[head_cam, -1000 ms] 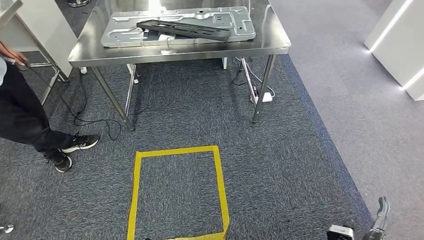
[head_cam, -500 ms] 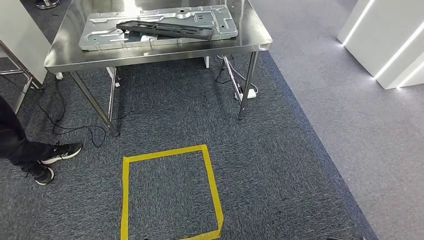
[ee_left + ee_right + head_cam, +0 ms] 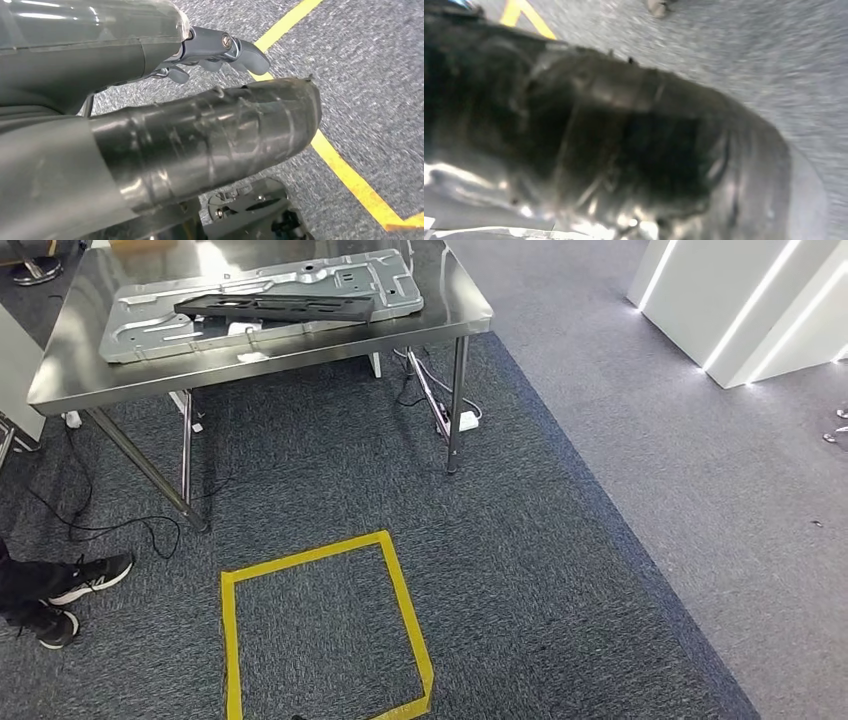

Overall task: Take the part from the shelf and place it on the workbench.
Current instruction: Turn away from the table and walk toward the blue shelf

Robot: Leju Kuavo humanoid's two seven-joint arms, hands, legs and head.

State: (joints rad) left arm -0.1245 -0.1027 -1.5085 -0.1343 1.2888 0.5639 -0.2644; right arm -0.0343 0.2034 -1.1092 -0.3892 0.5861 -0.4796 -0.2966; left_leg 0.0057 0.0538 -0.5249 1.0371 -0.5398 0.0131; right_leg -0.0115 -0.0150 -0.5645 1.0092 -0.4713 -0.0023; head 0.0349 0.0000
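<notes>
Nothing legible is showing anywhere: no text, label, brand, number or sign can be read.
</notes>
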